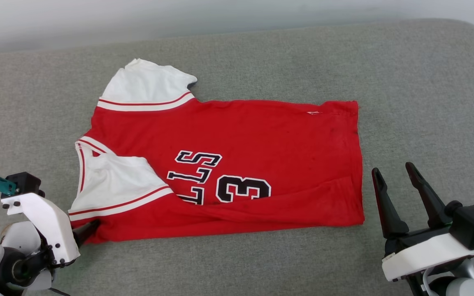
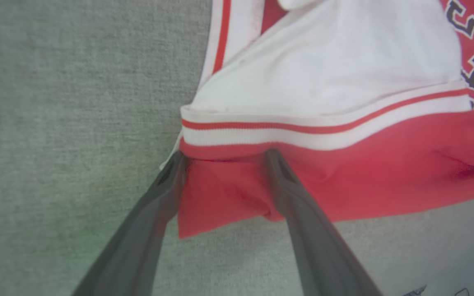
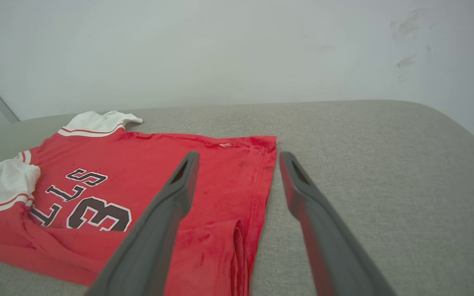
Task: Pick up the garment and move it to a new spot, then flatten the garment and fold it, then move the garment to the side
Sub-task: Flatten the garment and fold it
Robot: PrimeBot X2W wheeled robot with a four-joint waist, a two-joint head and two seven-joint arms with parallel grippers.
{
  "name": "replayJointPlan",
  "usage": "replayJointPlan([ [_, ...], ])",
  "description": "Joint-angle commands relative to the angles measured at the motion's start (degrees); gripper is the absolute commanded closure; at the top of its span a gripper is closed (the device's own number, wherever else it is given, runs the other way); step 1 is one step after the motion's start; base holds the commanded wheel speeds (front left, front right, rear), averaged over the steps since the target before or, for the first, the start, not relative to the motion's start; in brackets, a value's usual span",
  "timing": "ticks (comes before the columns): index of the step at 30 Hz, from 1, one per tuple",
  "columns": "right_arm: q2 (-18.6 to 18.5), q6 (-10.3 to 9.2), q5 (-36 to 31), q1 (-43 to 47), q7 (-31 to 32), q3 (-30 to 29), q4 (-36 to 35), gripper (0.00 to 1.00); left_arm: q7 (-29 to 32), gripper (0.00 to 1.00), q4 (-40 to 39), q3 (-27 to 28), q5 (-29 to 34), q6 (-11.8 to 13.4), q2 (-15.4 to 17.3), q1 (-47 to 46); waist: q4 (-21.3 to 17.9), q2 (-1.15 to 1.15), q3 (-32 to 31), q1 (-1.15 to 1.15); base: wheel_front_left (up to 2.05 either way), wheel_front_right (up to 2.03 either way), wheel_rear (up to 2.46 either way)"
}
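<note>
- red and white garment (image 1: pixel 228 164) spread near flat at the middle of a grey padded surface (image 1: pixel 426 82), collar end toward the left, straight hem toward the right.
- broad bare grey open to the right of the hem, a narrower strip along the far side below the pale wall (image 3: pixel 220 49), another strip along the near edge.
- near long edge rumpled and partly doubled over; one white sleeve pointing away, the other folded across the chest.
- left gripper (image 2: pixel 225 158) low at the garment's near left corner, jaws spread wide, dark fingers (image 2: pixel 303 230) angled down on either side of a bunch of red cloth, tips touching it just under the striped sleeve trim.
- right gripper (image 1: pixel 393 168) just beside the hem's near right corner, apart from the cloth, jaws spread wide and holding nothing, fingers pointing away over the surface.
- black, white-outlined "3" legible on the chest, with letters "l", "l", "s" beside it, partly covered by the folded sleeve.
</note>
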Motion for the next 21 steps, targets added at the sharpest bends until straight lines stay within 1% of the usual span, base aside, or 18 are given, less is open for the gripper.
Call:
replayJointPlan([
  [1,0.3,-0.02,-0.1,-0.5,-0.4,0.1,-0.3,0.0,1.1,0.06,1.7,-1.5,-0.9,-0.3,-2.2,1.0,-0.7,0.0,0.8,0.0,0.0,0.0,0.0],
  [2,0.5,-0.02,-0.2,-0.6,-0.6,0.1,-0.4,0.0,1.2,0.56,2.4,-1.8,-1.1,-0.6,-3.0,1.0,-0.8,0.0,0.9,0.0,0.0,0.0,0.0],
  [3,0.5,-0.02,-0.3,-0.6,-0.6,0.1,-0.5,0.0,1.2,0.85,3.1,-2.2,-1.3,-0.9,-3.6,1.1,-0.9,0.0,0.9,0.0,0.0,0.0,0.0],
  [4,0.5,-0.02,-0.4,-0.6,-0.5,0.1,-0.6,0.0,1.1,1.0,3.6,-2.4,-1.6,-1.3,-4.2,1.2,-1.0,0.0,0.9,0.0,0.0,0.0,0.0],
  [7,0.2,-0.02,-0.4,-0.4,0.4,-0.2,-0.8,0.0,0.0,1.0,4.7,-2.3,-1.8,-2.0,-5.3,1.0,-0.9,0.0,0.6,0.0,0.0,0.0,0.0],
  [9,0.3,-0.02,1.4,0.1,2.3,-0.1,-0.3,0.0,-0.5,1.0,5.0,-2.0,-2.2,-2.7,-5.4,0.8,-0.7,0.0,0.0,0.0,0.0,0.0,0.0],
  [12,-0.8,-0.02,3.7,0.5,6.7,-0.9,0.4,0.0,-2.3,1.0,4.5,-0.9,-1.9,-3.4,-5.0,0.3,-0.2,0.0,-0.9,0.0,0.0,0.0,0.0],
  [15,-2.2,-0.02,6.4,0.7,13.4,-1.7,1.1,0.0,-4.3,1.0,3.0,0.2,-1.3,-3.7,-4.1,-0.2,0.5,0.0,-1.8,0.0,0.0,0.0,0.0],
  [21,-5.9,-0.02,11.6,-0.5,32.0,-2.7,2.7,0.0,-7.0,1.0,-2.4,1.4,0.4,-2.6,-2.5,-0.5,2.0,0.0,-1.5,0.0,0.0,0.0,0.0],
])
